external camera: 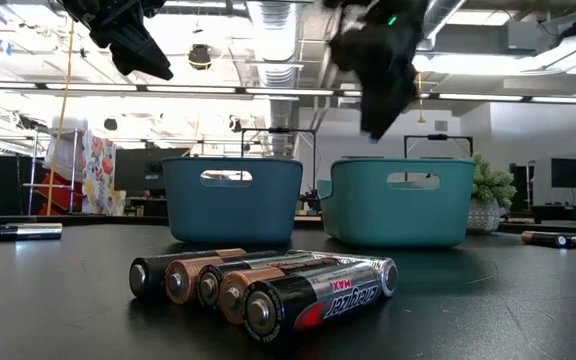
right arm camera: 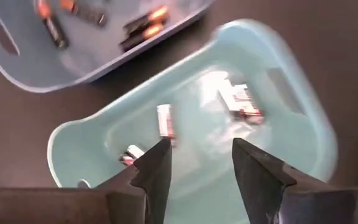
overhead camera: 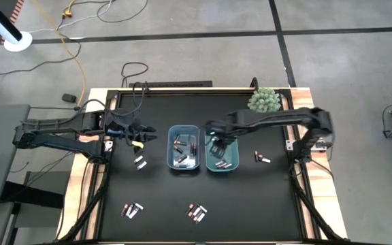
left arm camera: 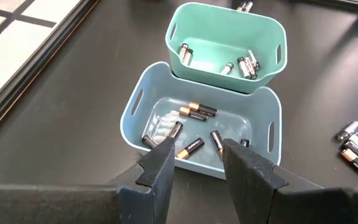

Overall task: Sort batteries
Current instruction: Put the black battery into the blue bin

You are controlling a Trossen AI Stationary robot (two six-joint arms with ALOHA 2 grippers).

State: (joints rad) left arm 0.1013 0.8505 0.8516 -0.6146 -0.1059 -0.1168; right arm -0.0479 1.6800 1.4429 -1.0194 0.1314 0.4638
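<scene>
A blue bin (overhead camera: 183,156) and a teal bin (overhead camera: 222,155) stand side by side mid-table, each with batteries lying on its floor (left arm camera: 194,112) (right arm camera: 165,120). Loose batteries lie on the black table in small groups: left of the blue bin (overhead camera: 140,162), near the front edge (overhead camera: 133,210) (overhead camera: 197,212), and right of the teal bin (overhead camera: 262,158). My right gripper (right arm camera: 201,152) hangs open above the teal bin, nothing between its fingers. My left gripper (left arm camera: 194,149) hovers open left of the blue bin, high above the table, holding nothing.
A small green plant (overhead camera: 263,100) stands at the far right corner. Cables (overhead camera: 136,82) lie along the far left edge. A raised black frame (overhead camera: 84,170) borders the black table. The front batteries (external camera: 268,285) lie close to the low camera.
</scene>
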